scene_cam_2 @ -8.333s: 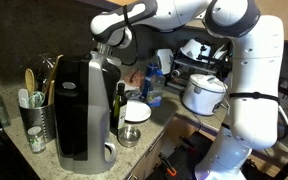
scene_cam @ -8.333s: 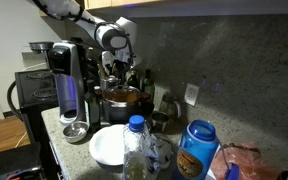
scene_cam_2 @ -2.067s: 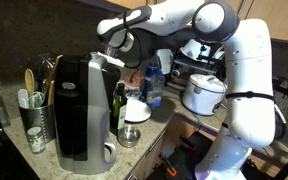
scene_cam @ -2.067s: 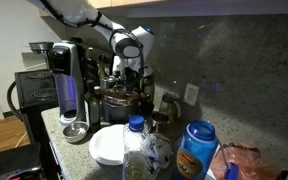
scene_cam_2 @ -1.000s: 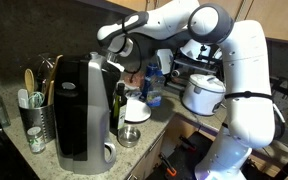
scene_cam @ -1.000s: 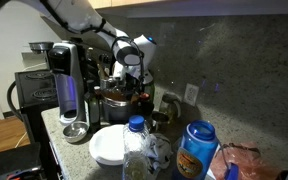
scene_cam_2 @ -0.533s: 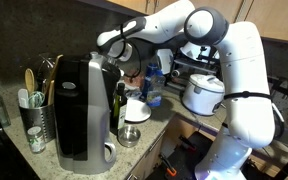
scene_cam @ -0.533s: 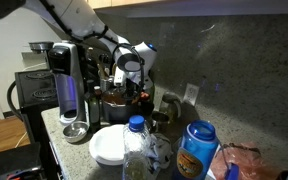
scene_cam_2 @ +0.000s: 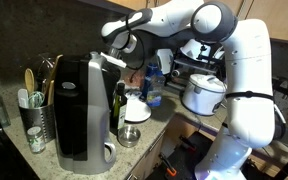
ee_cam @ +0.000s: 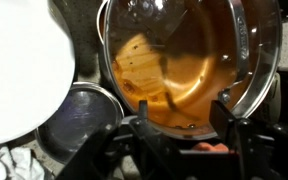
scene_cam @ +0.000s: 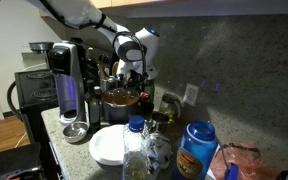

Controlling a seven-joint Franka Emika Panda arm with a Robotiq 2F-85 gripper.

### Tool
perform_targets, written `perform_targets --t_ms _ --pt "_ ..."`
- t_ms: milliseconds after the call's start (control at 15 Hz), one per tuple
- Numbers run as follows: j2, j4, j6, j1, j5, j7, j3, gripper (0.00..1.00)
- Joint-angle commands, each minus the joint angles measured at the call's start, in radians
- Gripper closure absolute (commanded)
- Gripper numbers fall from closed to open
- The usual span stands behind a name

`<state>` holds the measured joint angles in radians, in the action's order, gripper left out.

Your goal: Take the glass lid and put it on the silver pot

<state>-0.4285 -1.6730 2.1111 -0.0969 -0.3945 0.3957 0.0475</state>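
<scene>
In the wrist view the glass lid [ee_cam: 189, 45] lies over an orange-red inside, and its shiny rim curves down the right side. I cannot tell whether it sits flat on the silver pot. In an exterior view the silver pot [scene_cam: 119, 98] stands beside the coffee machine, under my gripper [scene_cam: 132, 80]. My gripper [ee_cam: 181, 130] hangs just over the lid's near rim. Its two dark fingers [ee_cam: 134, 128] stand wide apart, one on each side of that rim, touching nothing I can make out. The coffee machine hides the pot in the exterior view where my arm [scene_cam_2: 119, 45] comes in from the right.
A white bowl [scene_cam: 109, 146] [ee_cam: 19, 60] sits in front of the pot. A small metal cup [ee_cam: 79, 120] is beside it. The black-and-silver coffee machine [scene_cam: 66, 85] [scene_cam_2: 84, 110] stands close by. A blue-capped bottle [scene_cam: 136, 130], a blue jar [scene_cam: 197, 148] and a rice cooker [scene_cam_2: 204, 92] crowd the counter.
Over the last second the wrist dipped toward the pot and has come back up a little. The pot and the bowl have not moved.
</scene>
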Motion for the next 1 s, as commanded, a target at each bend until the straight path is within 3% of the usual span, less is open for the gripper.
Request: perform_targets --t_ms 0,333,600,933 --pt "0.078 -0.049 0.003 -0.009 0.043 0.084 -0.021 0.66" --pt "0.123 -0.074 -0.095 -0.012 0.139 0.145 -0.037 1.00" --pt "0.161 -0.130 -0.191 0.002 0.200 0.117 -0.047 1.00" --pt "0.256 -0.255 -0.180 0.011 0.260 0.117 -0.068 1.00"
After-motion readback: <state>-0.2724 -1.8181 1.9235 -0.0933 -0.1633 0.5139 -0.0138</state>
